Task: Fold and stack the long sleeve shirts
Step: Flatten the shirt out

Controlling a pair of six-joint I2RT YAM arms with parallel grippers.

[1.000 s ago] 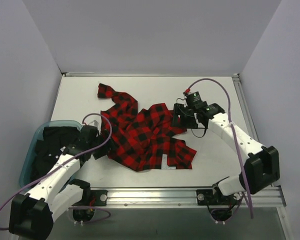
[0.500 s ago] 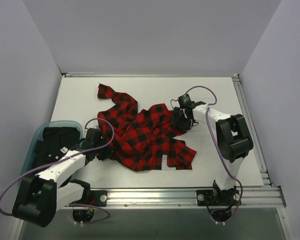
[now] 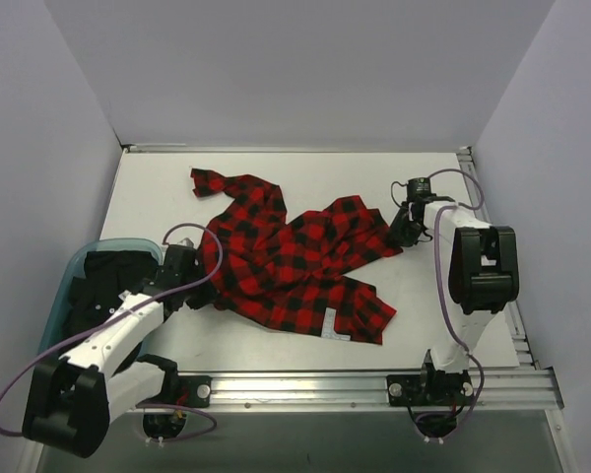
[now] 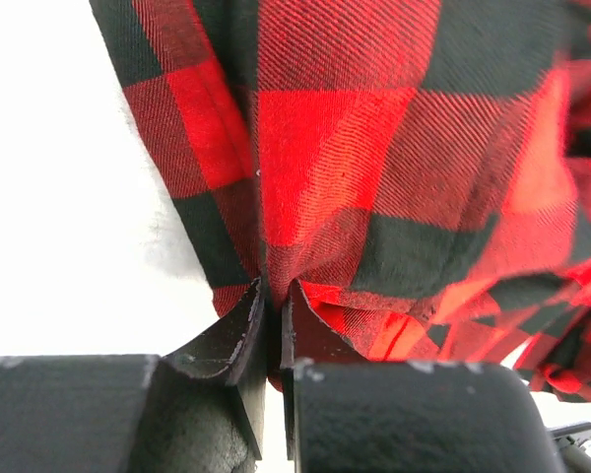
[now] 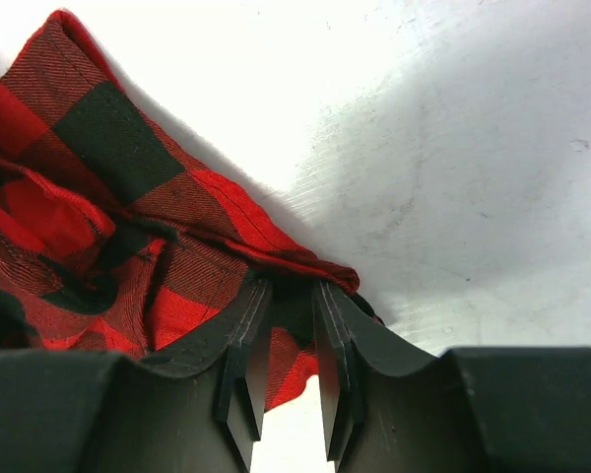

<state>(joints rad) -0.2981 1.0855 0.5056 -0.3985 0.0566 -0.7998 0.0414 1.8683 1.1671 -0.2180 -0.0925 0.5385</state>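
Moved since a second ago: right gripper (image 3: 405, 228) has gone out toward the table's (image 3: 158, 197) right edge, taking the shirt's (image 3: 295, 261) right side with it. Both pairs of jaws have drawn in. The shirt now lies wider across the table.

- Shirt: red-and-black check, rumpled, mid-table between the two grippers. One sleeve (image 3: 213, 182) trails to the far left. White lettering (image 3: 328, 318) sits by the near hem.
- Left gripper (image 3: 201, 292): at the shirt's left edge, jaws clenched on a fold of it. Wrist view shows cloth (image 4: 355, 148) pinched in the narrow gap (image 4: 274, 301).
- Right gripper, wrist view (image 5: 288, 301): jaws clamped on a bunched edge of the shirt (image 5: 98, 177).
- Bin (image 3: 63, 281): blue, left of the table, holding dark cloth (image 3: 103, 276).
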